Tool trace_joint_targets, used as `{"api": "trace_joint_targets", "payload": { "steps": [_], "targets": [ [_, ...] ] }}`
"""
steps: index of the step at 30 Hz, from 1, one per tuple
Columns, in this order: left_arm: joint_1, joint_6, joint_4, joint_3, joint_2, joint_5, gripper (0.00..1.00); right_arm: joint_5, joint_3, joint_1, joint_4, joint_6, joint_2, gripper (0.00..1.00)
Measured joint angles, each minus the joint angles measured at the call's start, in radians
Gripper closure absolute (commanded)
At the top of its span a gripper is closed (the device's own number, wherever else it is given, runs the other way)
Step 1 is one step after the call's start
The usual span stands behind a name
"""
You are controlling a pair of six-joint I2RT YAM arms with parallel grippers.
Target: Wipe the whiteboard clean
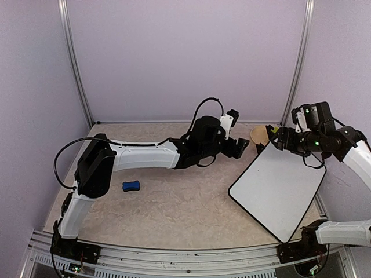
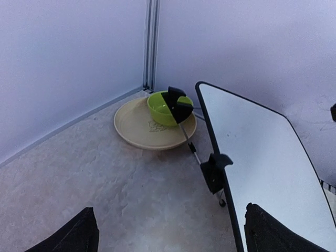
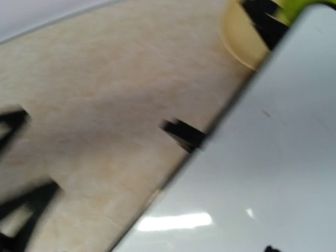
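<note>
The whiteboard [image 1: 278,188] leans on its thin wire stand [image 2: 214,170] at the right of the surface [image 1: 174,202], and we see no writing on its face. Our left end effector [image 1: 236,146] hangs near its far left edge, fingers spread and empty; the blue eraser [image 1: 131,186] lies well apart. The right end effector [image 1: 272,136] sits at the board's far corner (that view is blurred, so we cannot tell whether it grips). A shove from either arm could tip the board onto the bowl [image 2: 160,107] and plate [image 2: 136,128], or skid it off the stand

Blurred, cropped whiteboard [image 3: 273,157]; plate [image 3: 231,38] half hidden.
</note>
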Motion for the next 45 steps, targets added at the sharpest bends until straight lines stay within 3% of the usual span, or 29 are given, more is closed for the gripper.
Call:
{"api": "trace_joint_targets", "payload": {
  "steps": [6,12,26,37,45],
  "targets": [
    [0.015,0.000,-0.079,0.268,0.121,0.079,0.05,0.097,-0.105,0.000,-0.037,0.109,-0.117,0.01],
    [0.016,0.014,-0.108,0.379,0.195,0.142,0.02,0.173,-0.209,0.000,-0.107,0.272,-0.198,0.00],
    [0.030,0.006,-0.008,0.367,0.220,0.303,0.01,0.235,-0.454,0.000,-0.254,0.677,-0.470,0.00],
    [0.055,-0.036,0.028,0.325,0.234,0.368,0.01,0.240,-0.507,0.000,-0.352,0.859,-0.459,0.00],
    [0.082,-0.077,0.015,0.075,0.200,0.475,0.01,0.274,-0.396,0.000,-0.346,0.798,-0.340,0.00]
  ]
}}
